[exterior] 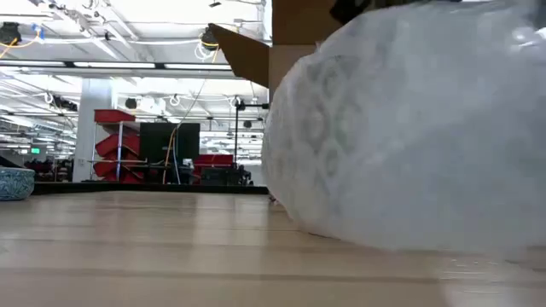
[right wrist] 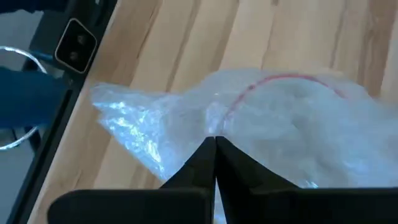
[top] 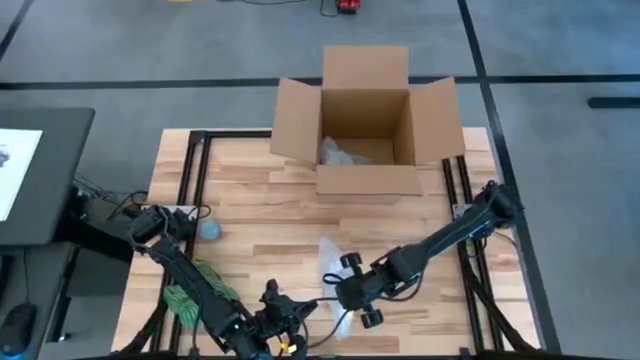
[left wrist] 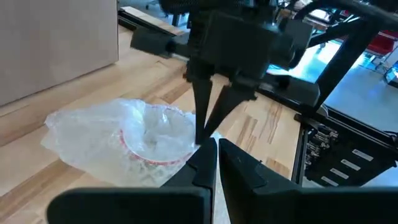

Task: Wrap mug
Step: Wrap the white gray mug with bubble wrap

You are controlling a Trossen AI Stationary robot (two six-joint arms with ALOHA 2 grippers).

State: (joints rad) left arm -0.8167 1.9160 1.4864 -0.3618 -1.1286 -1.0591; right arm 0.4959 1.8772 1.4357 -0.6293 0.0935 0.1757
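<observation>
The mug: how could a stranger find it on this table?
Start at the open box at the table's far edge, then come toward the near edge. The mug lies under clear bubble wrap between both pincers; its red rim shows through.

Wooden table [top: 260,205], cardboard box [top: 365,130], bubble-wrapped mug [left wrist: 146,140]

The right gripper [right wrist: 214,144] has its two dark fingers [right wrist: 198,163] pressed together, their tips pinching a fold of clear bubble wrap [right wrist: 186,124]. The wrap lies crumpled on the wooden tabletop [right wrist: 292,37], and a red rim of the mug [right wrist: 280,84] shows through it. A black frame rail [right wrist: 59,93] runs along the table's edge.
</observation>
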